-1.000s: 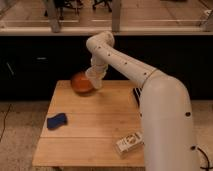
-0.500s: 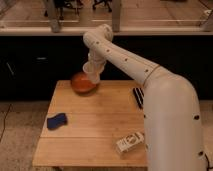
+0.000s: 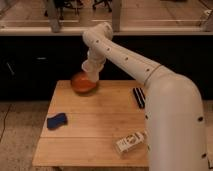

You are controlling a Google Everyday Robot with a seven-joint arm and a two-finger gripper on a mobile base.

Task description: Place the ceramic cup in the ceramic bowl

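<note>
The ceramic bowl [image 3: 81, 84], orange-brown and round, sits at the back left of the wooden table [image 3: 100, 125]. My white arm reaches from the right, across the table, to the bowl. The gripper [image 3: 90, 71] hangs right over the bowl's right rim, pointing down. A white shape at the gripper's tip blends with the arm, and I cannot tell whether it is the ceramic cup. No separate cup shows anywhere on the table.
A blue sponge [image 3: 56, 120] lies at the table's left. A black flat remote-like object [image 3: 139, 96] lies at the right, beside my arm. A white labelled carton [image 3: 130, 142] lies near the front edge. Dark cabinets stand behind the table.
The gripper has drifted slightly left and up, staying over the bowl's right rim. The bowl and the other things have not moved.
</note>
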